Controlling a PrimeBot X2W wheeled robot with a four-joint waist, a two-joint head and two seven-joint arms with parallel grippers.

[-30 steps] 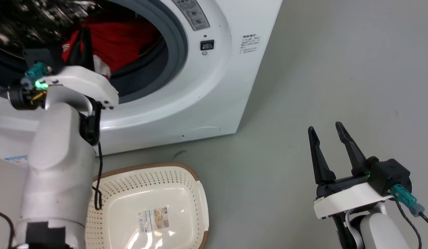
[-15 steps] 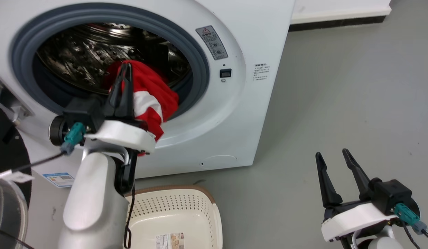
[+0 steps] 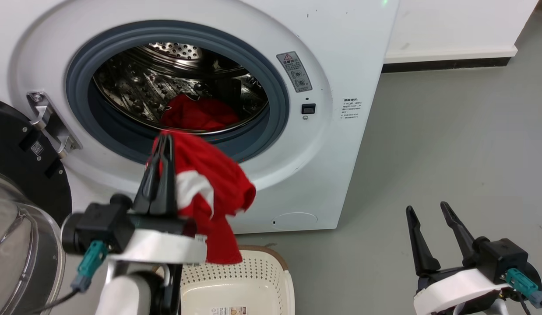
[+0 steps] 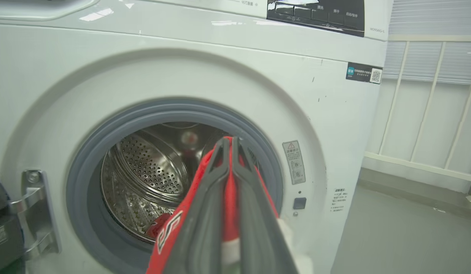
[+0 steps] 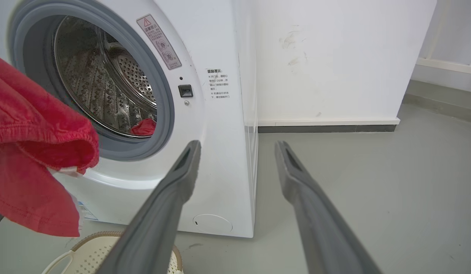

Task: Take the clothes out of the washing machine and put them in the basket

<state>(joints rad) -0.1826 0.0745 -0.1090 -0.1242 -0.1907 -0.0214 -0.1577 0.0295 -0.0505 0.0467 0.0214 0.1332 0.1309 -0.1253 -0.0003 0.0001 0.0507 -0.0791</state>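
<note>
Cream perforated plastic of the basket (image 3: pixel 271 267) sits nearest, on the grey floor (image 3: pixel 450 131) just in front of the washing machine (image 3: pixel 350 52). Above its rim the left gripper (image 3: pixel 164 142) is clenched on a red garment (image 3: pixel 209 188) with a white stripe, which hangs outside the porthole and dangles over the basket. Well apart to the right, the right gripper (image 3: pixel 427 208) has its fingers spread and grasps nothing. Beyond, the door (image 3: pixel 17 175) is swung open at the left, and a second red garment (image 3: pixel 198 116) lies low in the steel drum (image 3: pixel 135 92).
</note>
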